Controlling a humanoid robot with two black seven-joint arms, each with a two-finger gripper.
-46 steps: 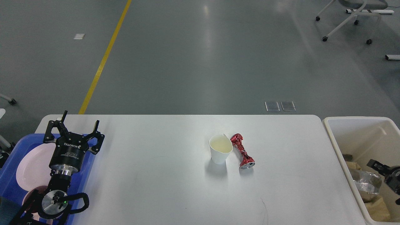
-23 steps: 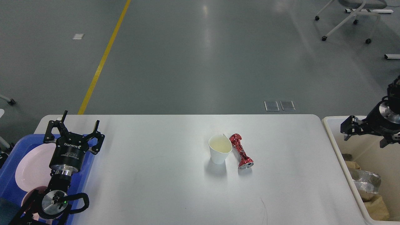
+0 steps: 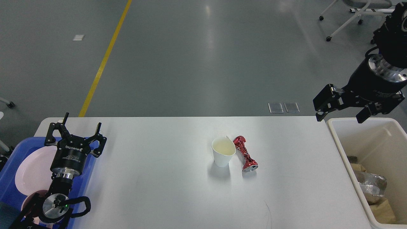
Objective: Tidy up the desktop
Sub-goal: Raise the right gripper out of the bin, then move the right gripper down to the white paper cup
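while the left gripper [image 3: 79, 130] hangs wide and empty over the blue tray [image 3: 9, 160] with a pink plate [image 3: 30, 170], left of the desktop [image 3: 159, 178], a cup [image 3: 223, 155] touches a crushed can [image 3: 245, 153] mid-desktop; the right gripper [image 3: 345, 111] spreads empty above the bin [image 3: 346, 149] holding trash [image 3: 372, 187].

Lighting: bright, even, overhead. Pale reflected streaks on the grey floor [image 3: 210, 47] toward 12 and 1 o'clock. Shadows: soft and short; a faint one under the paper cup [image 3: 223, 155], falling toward 6 o'clock, and another beside the crushed red can [image 3: 245, 153]. The desktop [image 3: 165, 178] shows mild sheen, no harsh glare. Focus: sharp throughout; no motion blur. Edge distortion: slight.
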